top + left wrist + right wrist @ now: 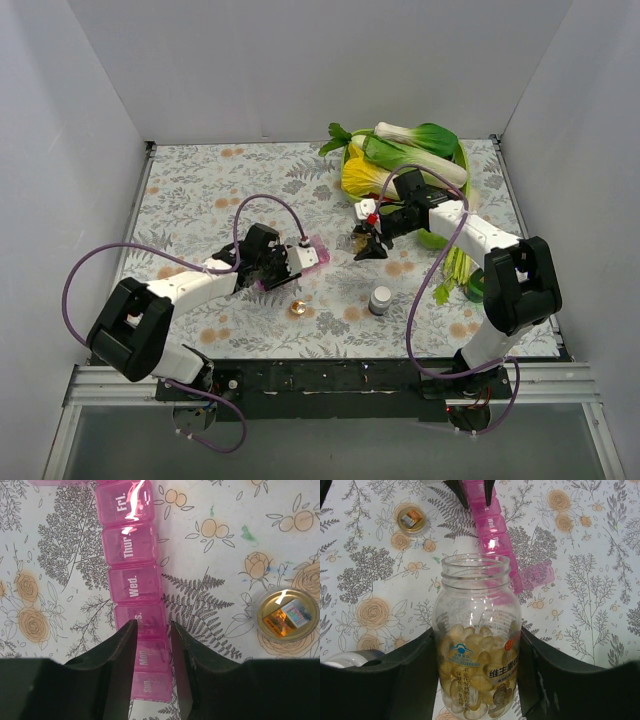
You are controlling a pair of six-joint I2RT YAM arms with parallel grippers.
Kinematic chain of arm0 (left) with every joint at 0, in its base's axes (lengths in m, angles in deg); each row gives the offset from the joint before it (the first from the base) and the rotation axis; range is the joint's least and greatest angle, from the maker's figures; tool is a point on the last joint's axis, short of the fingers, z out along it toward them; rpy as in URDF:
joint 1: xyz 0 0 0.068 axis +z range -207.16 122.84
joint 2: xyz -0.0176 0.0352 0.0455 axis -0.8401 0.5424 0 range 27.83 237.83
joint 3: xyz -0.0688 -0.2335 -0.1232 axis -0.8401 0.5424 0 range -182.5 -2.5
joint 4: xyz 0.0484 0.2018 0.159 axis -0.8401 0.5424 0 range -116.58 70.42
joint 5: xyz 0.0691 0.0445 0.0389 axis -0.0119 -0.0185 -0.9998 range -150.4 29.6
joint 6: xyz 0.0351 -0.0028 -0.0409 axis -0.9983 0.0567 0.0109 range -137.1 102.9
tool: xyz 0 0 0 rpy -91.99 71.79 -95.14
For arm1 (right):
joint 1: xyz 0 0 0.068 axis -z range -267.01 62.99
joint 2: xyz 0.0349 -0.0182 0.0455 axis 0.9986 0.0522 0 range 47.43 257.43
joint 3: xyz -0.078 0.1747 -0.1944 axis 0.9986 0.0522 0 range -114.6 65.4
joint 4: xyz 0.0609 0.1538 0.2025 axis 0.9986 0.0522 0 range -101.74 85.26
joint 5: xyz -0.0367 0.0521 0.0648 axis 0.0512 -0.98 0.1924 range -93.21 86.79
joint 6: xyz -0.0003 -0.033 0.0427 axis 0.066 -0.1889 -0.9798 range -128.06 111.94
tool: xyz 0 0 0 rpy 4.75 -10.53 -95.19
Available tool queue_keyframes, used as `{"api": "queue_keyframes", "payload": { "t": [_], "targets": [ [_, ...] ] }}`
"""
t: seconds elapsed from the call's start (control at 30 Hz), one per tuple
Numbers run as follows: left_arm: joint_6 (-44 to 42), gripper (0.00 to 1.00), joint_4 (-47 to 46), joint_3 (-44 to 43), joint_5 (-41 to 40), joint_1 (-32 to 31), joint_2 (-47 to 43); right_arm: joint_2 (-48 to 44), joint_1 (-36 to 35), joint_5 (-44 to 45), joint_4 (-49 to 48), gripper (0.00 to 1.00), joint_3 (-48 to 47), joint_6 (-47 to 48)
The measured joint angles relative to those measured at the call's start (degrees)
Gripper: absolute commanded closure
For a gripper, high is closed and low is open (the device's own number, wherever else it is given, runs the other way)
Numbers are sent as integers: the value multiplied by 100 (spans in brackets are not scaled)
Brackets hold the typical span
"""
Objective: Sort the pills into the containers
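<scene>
The left gripper (150, 628) is part open just over the pink pill organiser (131, 555). Its two dark fingers hover apart over the strip around the compartments marked Mon and Tues, in the lower centre of the left wrist view. From there the strip runs up past Wed, Thur and Fri to the top edge, lying flat on the floral tablecloth (60, 605). A gold cap (287, 614) rests upturned at the right of that frame, apart from the strip. The right gripper (476, 645) grips an uncapped clear bottle (476, 590), held upright in the lower centre of its wrist view and roughly half full of yellow pills (472, 680). Behind the bottle's mouth the organiser slants down from the top centre. One lid at its lower-right end seems to stand open, though the bottle hides part of the strip there. From above, the organiser sits left of centre, and a green tray of vegetables (433, 240) fills the upper right.
</scene>
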Motion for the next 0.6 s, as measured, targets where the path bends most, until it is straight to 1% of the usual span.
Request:
{"api": "queue_keyframes", "payload": {
  "t": [0.17,0.23,0.27,0.3,0.33,0.43,0.57,0.6],
  "targets": [
    [-697,65,378,-136,232,94,52,-2,0,2,286,94,0,323],
    [-866,61,507,-269,326,173,155,-2,0,11,398,94,0,437],
    [-925,57,535,-326,356,208,210,-2,0,24,455,94,0,490],
    [-964,51,562,-367,385,240,240,-2,0,31,514,95,0,544],
    [-979,48,590,-385,426,275,249,-2,0,35,560,95,0,603],
    [-1003,39,710,-387,579,369,221,-2,2,39,647,95,0,708],
    [-1019,31,811,-387,778,492,76,-2,7,33,717,95,0,782],
    [-1023,27,807,-387,835,516,28,-2,7,31,717,94,0,785]
  ]
}}
